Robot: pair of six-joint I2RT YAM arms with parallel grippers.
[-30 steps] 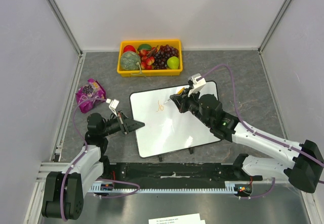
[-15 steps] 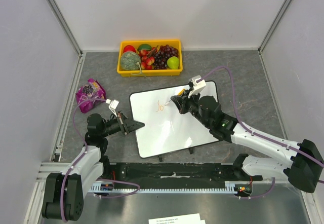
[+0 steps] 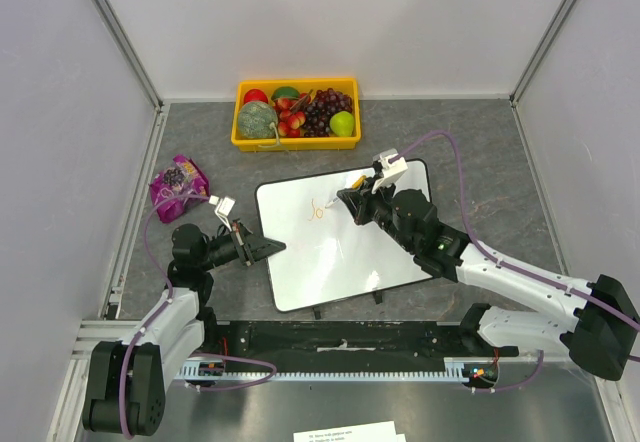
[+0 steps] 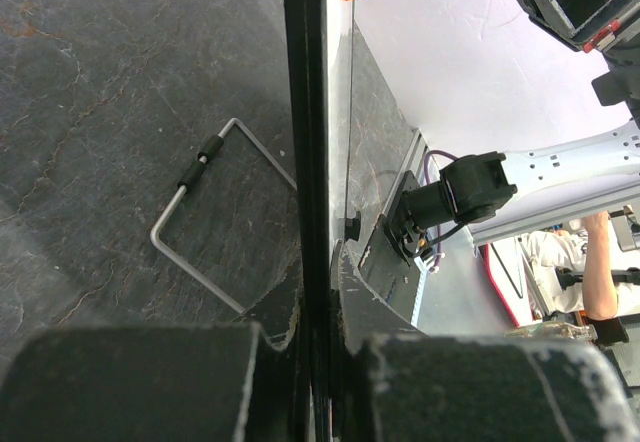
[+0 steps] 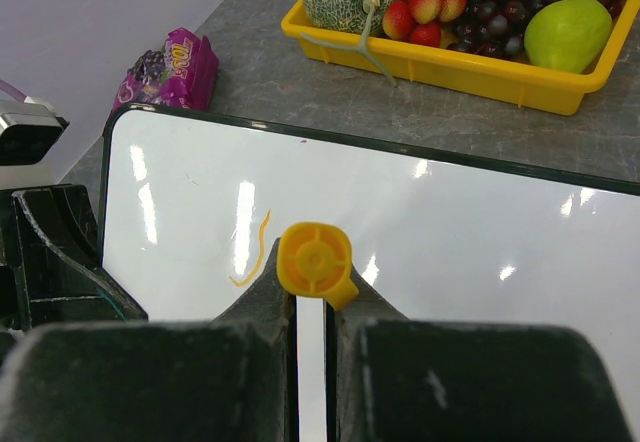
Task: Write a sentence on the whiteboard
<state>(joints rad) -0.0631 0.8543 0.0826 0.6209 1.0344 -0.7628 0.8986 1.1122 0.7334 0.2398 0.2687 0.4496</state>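
The left fingers [image 4: 140, 382] are clenched on the left edge of the whiteboard [image 3: 340, 257], which lies mid-tabletop toward the near edge. The sentence [image 3: 318, 208] is barely begun: two orange letters. The right fingers [image 5: 150, 382] grip the orange marker [image 5: 314, 260] beside them.

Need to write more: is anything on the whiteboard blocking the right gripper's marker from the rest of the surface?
Nothing visible. Around the marker and orange strokes the whiteboard is bare, only glare. The left gripper clamps just its left edge; the fruit tray sits beyond the far edge.
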